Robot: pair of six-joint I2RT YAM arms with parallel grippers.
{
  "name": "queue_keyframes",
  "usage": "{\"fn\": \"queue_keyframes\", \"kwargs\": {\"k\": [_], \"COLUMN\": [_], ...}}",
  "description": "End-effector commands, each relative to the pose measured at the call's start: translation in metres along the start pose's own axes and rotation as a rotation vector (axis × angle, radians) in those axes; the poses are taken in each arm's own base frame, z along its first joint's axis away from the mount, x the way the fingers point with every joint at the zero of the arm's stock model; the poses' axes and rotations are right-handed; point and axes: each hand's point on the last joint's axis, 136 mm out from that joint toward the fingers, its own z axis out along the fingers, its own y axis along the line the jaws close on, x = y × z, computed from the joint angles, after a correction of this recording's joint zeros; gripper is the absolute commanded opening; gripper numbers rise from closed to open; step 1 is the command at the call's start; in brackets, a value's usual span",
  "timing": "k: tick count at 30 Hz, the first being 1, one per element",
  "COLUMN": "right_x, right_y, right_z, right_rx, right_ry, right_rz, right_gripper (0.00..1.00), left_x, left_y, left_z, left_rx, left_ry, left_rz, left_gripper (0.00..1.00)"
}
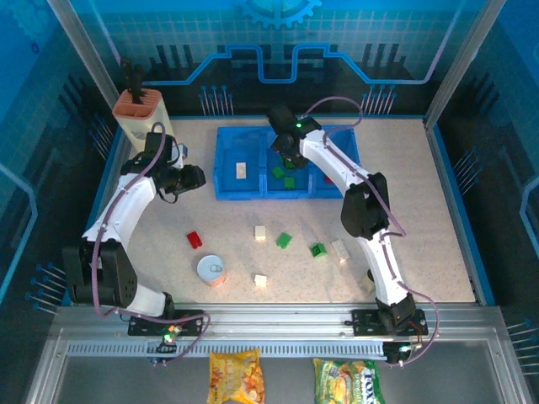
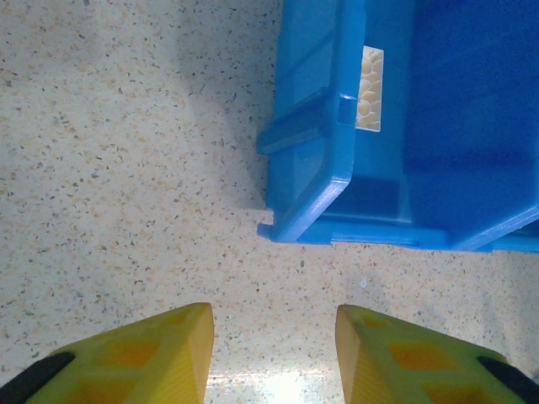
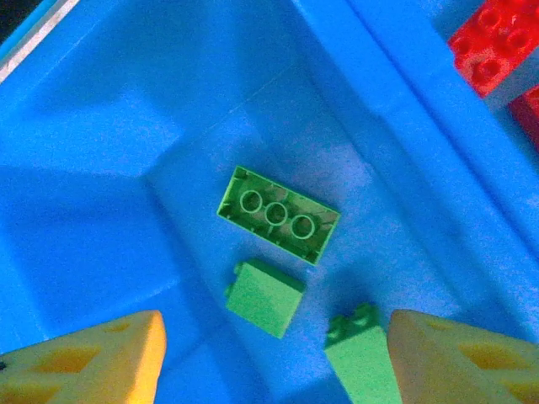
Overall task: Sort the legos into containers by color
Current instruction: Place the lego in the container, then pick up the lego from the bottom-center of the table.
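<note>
A speckled beige counter [image 1: 421, 210] carries everything here, with two white-and-black robot arms bolted at its near edge. At the far middle lies a wide, shallow, translucent blue plastic tray [image 1: 240, 195] split into three side-by-side compartments. The left claw [image 1: 195, 178] hangs over bare counter just beside the tray's left near corner; in the left wrist view its yellow fingers [image 2: 168, 353] stand wide apart with nothing between them. The right claw [image 1: 288, 156] reaches over the tray's middle compartment, and in the right wrist view it [image 3: 274, 353] is also spread wide and grips nothing. A cream holder with an orange top [image 1: 140, 114] stands at the far left corner. A round silver can [image 1: 212, 269] sits on the near part of the counter. Inside the tray, a cream studded brick [image 1: 242, 170] lies in the left compartment, three green bricks [image 3: 278, 215] lie on the floor of the middle one, and red bricks [image 3: 493, 42] lie in the right one. Loose on the counter between the tray and the arm bases are a red brick [image 1: 194, 240], two small green bricks [image 1: 284, 240] and three cream bricks [image 1: 260, 232], one of the green bricks close to a cream one.
</note>
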Motion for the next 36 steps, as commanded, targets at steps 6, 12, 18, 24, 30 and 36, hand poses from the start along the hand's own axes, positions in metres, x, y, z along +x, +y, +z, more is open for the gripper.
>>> {"fn": "queue_keyframes", "kwargs": {"k": [6, 12, 18, 24, 30, 36], "right_x": [0.008, 0.028, 0.049, 0.071, 0.094, 0.114], "right_y": [-0.01, -0.03, -0.059, -0.098, -0.144, -0.192], "right_z": [-0.049, -0.071, -0.086, -0.09, -0.09, -0.085], "right_rx": [-0.052, -0.108, -0.129, -0.084, -0.025, 0.04], "right_ry": [-0.013, 0.021, 0.087, 0.177, 0.264, 0.331], "right_rz": [-0.372, -0.54, -0.654, -0.731, -0.778, -0.783], "right_gripper": [0.7, 0.69, 0.67, 0.65, 0.65, 0.64], "left_x": [0.002, 0.006, 0.009, 0.011, 0.009, 0.009], "left_y": [0.007, 0.014, 0.019, 0.022, 0.022, 0.02], "left_z": [-0.002, 0.002, 0.006, 0.011, 0.011, 0.012], "left_rx": [-0.017, -0.049, -0.079, -0.092, -0.088, -0.079], "left_ry": [0.009, 0.029, 0.053, 0.066, 0.062, 0.062], "left_rz": [-0.003, -0.004, -0.004, -0.001, 0.003, 0.002], "left_gripper": [0.43, 0.43, 0.44, 0.44, 0.44, 0.44]}}
